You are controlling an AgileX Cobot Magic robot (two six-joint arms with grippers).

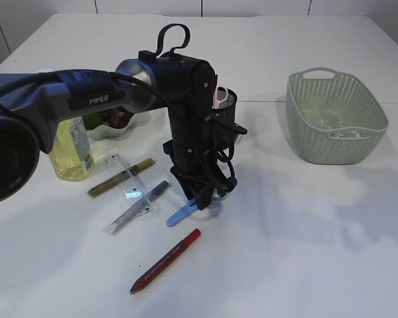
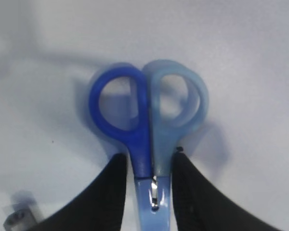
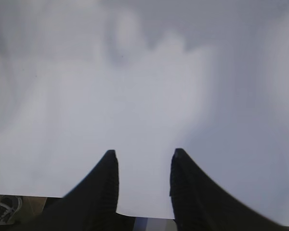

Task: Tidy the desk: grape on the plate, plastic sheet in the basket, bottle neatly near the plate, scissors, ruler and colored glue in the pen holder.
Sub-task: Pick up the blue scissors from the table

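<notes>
- Nearest to me, a red glue pen [image 1: 166,261] is lying slantwise on the white counter [image 1: 305,225], in front of the left pincer [image 1: 200,199] and apart from it.
- The left pincer is pointing down at the counter, and its two dark fingers [image 2: 108,192] are pressing on either side of the blue scissors [image 2: 149,139], just below the two handle loops; the pincer is gripping them at about a third of its reach.
- In the exterior view the pale blue tip of the scissors is sticking out low beside the pincer, close to the counter.
- Just to the left of the pincer, a clear ruler [image 1: 131,184] is lying across a silver glue pen [image 1: 138,207], with a gold glue pen [image 1: 121,177] a little further left.
- Further left, a bottle [image 1: 71,151] of yellow liquid is standing upright, partly hidden by the arm.
- Behind the pincer, the black mesh pen holder [image 1: 227,112] is standing with something pink inside it.
- Behind and to the left, the plate [image 1: 113,126] is holding dark grapes [image 1: 116,118].
- Far to the right, the green basket [image 1: 335,116] is sitting with the clear plastic sheet [image 1: 331,126] inside.
- The right pincer [image 3: 143,166] is showing only in its own camera, its fingers standing apart over bare counter, holding nothing.
</notes>
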